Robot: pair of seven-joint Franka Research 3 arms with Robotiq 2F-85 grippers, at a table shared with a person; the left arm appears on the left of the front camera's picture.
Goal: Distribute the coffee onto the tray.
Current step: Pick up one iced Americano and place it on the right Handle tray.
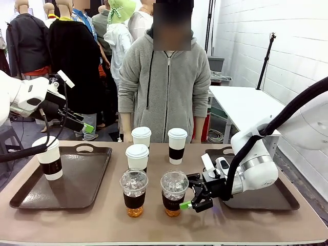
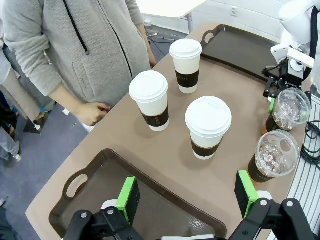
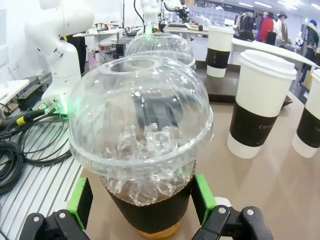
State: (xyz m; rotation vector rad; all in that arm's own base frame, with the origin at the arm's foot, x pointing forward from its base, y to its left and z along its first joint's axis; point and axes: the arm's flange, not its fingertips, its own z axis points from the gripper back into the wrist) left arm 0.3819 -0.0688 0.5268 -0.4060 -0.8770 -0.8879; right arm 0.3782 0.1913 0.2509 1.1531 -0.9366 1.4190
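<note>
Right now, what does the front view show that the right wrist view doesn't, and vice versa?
Front view: a person in a grey hoodie standing opposite, the right tray, the left gripper raised at the left.
Right wrist view: a green pad on each side of the near iced coffee, ice under its dome, black cables on a metal rail.
Both: the right gripper, open; the two iced coffees; lidded paper cups, one on the left tray.

Glossy plastic cups (image 1: 174, 190), matt brown tray (image 1: 82, 179)
</note>
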